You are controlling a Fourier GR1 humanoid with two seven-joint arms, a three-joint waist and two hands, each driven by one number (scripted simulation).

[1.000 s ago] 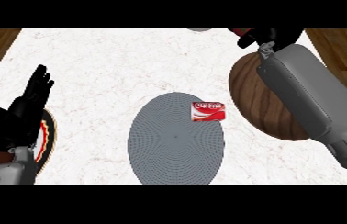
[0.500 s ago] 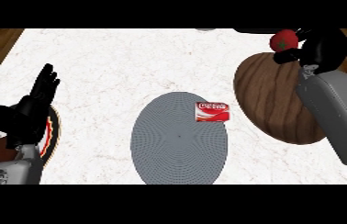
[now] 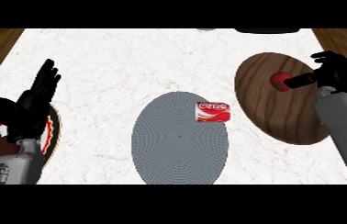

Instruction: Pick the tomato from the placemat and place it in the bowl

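Note:
The red tomato lies inside the brown wooden bowl at the right of the counter. My right hand hovers at the bowl's right rim with its fingers spread, open; its thumb reaches toward the tomato, and I cannot tell whether it touches. The grey oval placemat lies at the centre, with only a red soda can lying at its upper right edge. My left hand rests open at the left edge, fingers up.
A plate with a red and orange rim shows partly under my left forearm. A dark object and a small grey one sit at the counter's far edge. Wooden floor borders the white marble top.
My right hand moved down and right from the far edge to the bowl's right rim. The tomato it held now lies in the bowl. The left hand barely shifted.

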